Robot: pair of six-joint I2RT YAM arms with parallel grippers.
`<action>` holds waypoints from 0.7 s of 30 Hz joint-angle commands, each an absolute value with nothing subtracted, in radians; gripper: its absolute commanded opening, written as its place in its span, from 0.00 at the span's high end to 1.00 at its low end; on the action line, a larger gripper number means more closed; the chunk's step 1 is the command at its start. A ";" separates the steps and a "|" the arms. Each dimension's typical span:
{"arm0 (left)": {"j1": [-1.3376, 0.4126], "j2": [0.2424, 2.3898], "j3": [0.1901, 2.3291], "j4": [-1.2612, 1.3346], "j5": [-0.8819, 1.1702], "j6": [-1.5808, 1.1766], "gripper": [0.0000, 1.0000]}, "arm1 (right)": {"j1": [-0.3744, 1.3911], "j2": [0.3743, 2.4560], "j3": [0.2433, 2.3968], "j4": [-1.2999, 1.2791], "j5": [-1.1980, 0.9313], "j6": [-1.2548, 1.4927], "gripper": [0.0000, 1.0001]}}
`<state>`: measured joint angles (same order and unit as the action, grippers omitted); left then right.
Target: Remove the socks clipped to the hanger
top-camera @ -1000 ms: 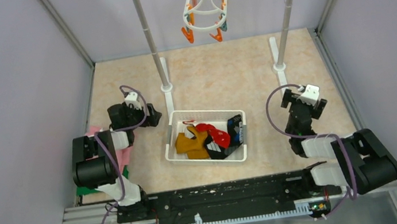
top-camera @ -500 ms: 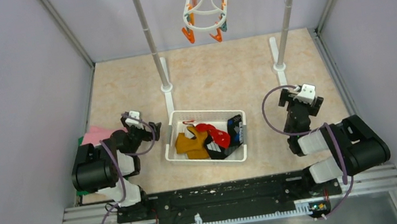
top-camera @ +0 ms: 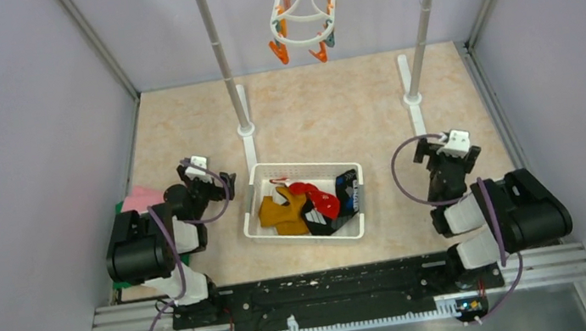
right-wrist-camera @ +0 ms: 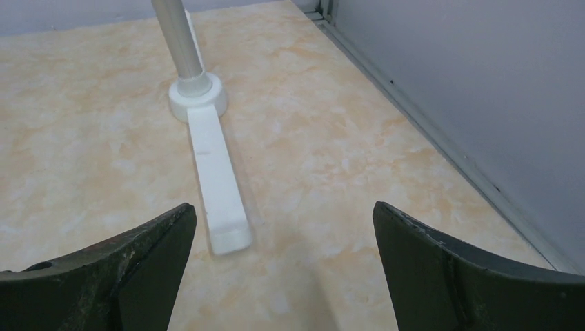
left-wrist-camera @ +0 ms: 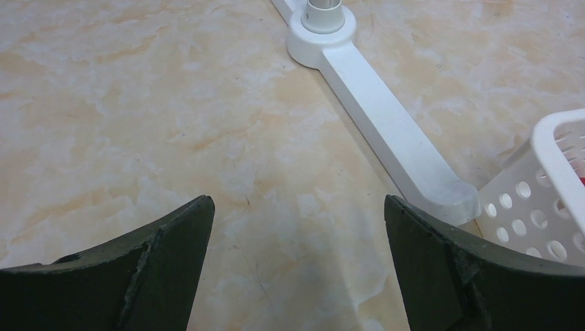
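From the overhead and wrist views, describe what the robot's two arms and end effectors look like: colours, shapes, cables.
Both arms are black with white link sections: left arm, right arm. A purple cable loops along each, and a small white camera block sits at each wrist. The left end effector and right end effector have dark, curved, scuffed fingers.

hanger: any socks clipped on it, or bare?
Bare. In the top view the hanger carries only its own orange and teal clips, no fabric in them; the socks lie in the basket.
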<state>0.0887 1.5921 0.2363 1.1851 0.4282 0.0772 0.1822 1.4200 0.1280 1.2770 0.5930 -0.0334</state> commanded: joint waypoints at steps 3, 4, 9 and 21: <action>0.085 1.568 0.253 1.216 0.431 0.089 0.01 | 0.139 1.464 0.164 1.259 0.434 -0.012 0.01; 0.084 1.568 0.253 1.216 0.431 0.090 0.01 | 0.094 1.474 0.183 1.250 0.360 0.016 0.01; 0.083 1.568 0.253 1.216 0.431 0.090 0.01 | 0.069 1.460 0.181 1.232 0.322 0.040 0.01; 0.065 1.571 0.269 1.185 0.395 0.102 0.01 | 0.069 1.460 0.176 1.244 0.320 0.037 0.01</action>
<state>0.0784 1.5921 0.2428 1.1553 0.4095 0.0814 0.0738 1.4792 0.1764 1.2179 0.3370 0.0273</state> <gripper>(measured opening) 0.989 0.985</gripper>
